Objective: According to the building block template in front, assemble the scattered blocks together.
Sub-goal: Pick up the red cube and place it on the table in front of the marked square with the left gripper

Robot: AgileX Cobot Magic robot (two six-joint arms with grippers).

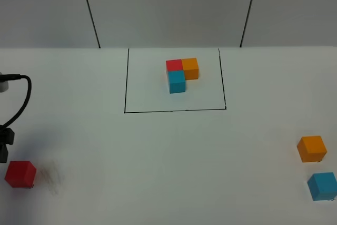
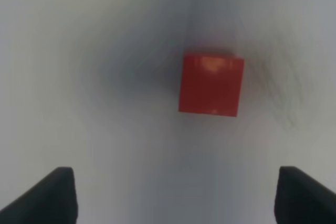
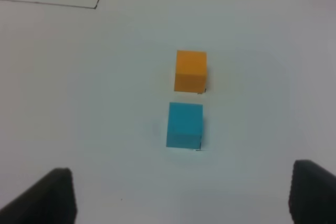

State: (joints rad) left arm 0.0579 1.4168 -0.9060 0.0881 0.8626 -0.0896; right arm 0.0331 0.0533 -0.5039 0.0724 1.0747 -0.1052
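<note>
**While the building block template (image 1: 182,74) sits framed, both grippers hang empty**

Toward the far side of the white table (image 1: 158,183), the template's red and orange cubes touch in a row, with blue against the red, inside a thin black rectangle (image 1: 174,111). The red block (image 1: 20,174) lies at the table's left, ahead of the left gripper (image 2: 176,195), whose fingers are spread wide around nothing. The orange block (image 1: 311,148) and blue block (image 1: 322,186) lie near each other, apart, at the right, ahead of the right gripper (image 3: 181,195), likewise parted and empty.
</note>
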